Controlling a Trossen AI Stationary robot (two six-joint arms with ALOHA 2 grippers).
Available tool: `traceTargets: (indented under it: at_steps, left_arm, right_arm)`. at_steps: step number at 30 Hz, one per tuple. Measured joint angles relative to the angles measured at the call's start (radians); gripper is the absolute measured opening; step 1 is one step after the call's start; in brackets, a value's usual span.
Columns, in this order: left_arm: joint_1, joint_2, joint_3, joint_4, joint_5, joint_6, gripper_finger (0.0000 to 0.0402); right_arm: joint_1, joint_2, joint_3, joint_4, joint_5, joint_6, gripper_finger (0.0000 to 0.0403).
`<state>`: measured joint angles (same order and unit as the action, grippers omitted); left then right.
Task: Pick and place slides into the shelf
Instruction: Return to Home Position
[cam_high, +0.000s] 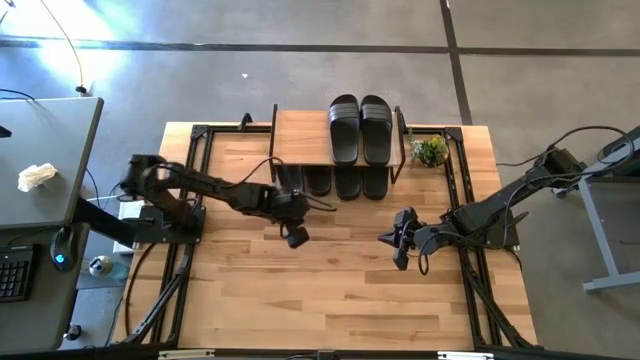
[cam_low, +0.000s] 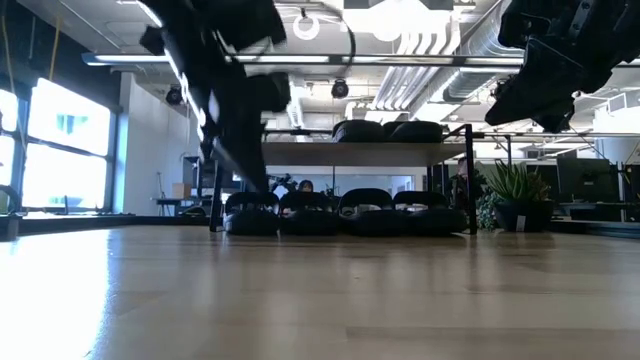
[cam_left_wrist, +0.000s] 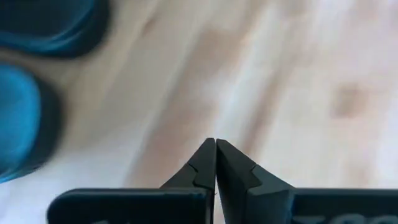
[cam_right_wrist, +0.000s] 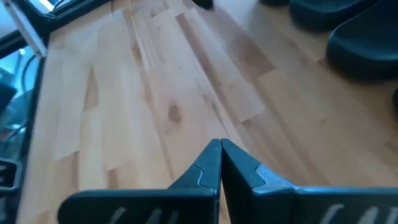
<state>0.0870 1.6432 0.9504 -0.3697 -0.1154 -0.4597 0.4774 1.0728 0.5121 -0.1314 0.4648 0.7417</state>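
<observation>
Over the table (cam_high: 340, 290), left gripper (cam_high: 296, 237) and right gripper (cam_high: 400, 250) hang closed, empty, before the slides (cam_high: 347, 183).

Half-seen slides (cam_high: 348, 183)
Tucked beneath the shelf (cam_high: 300, 135) top board from above, with only the ends of the lower slides poking out at 6 o'clock and the leftmost partly masked by the left arm (cam_high: 215, 187). Cropped at 1 o'clock in the right wrist view; smeared into dark blobs at 9 o'clock in the left.
</observation>
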Motion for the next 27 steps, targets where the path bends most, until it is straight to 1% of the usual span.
traceTargets:
  at_steps: [4, 7, 11, 13, 16, 18, 21, 24, 27]
  left_arm:
    - [-0.031, -0.12, 0.013, 0.044, 0.109, -0.002, 0.0001]
    - [-0.029, -0.218, 0.063, 0.054, 0.161, 0.02, 0.0001]
    - [-0.017, -0.313, 0.178, 0.105, 0.191, 0.084, 0.0001]
    - [-0.009, -0.339, 0.252, 0.13, 0.248, 0.136, 0.0001]
    - [0.015, -0.349, 0.388, 0.131, 0.365, 0.214, 0.0001]
    - [0.028, -0.352, 0.483, 0.115, 0.405, 0.259, 0.0001]
    - [0.032, -0.354, 0.615, 0.064, 0.402, 0.329, 0.0001]
    - [0.032, -0.355, 0.733, -0.039, 0.329, 0.404, 0.0001]
    - [0.031, -0.371, 0.82, -0.131, 0.245, 0.44, 0.0001]
  right_arm:
    - [-0.011, -0.019, 0.034, -0.001, -0.083, -0.009, 0.0]
    - [-0.056, -0.052, 0.093, 0.0, -0.191, -0.066, 0.0]
    - [-0.153, -0.098, 0.21, 0.003, -0.389, -0.147, 0.0]
    - [-0.204, -0.114, 0.281, -0.003, -0.476, -0.211, 0.0]
    - [-0.269, -0.134, 0.416, -0.023, -0.552, -0.35, 0.0]
    - [-0.301, -0.143, 0.525, -0.021, -0.565, -0.446, 0.0]
    - [-0.323, -0.163, 0.682, -0.104, -0.553, -0.58, 0.0]
    - [-0.324, -0.185, 0.823, -0.204, -0.478, -0.676, 0.0]
    - [-0.324, -0.208, 0.934, -0.29, -0.406, -0.722, 0.0]
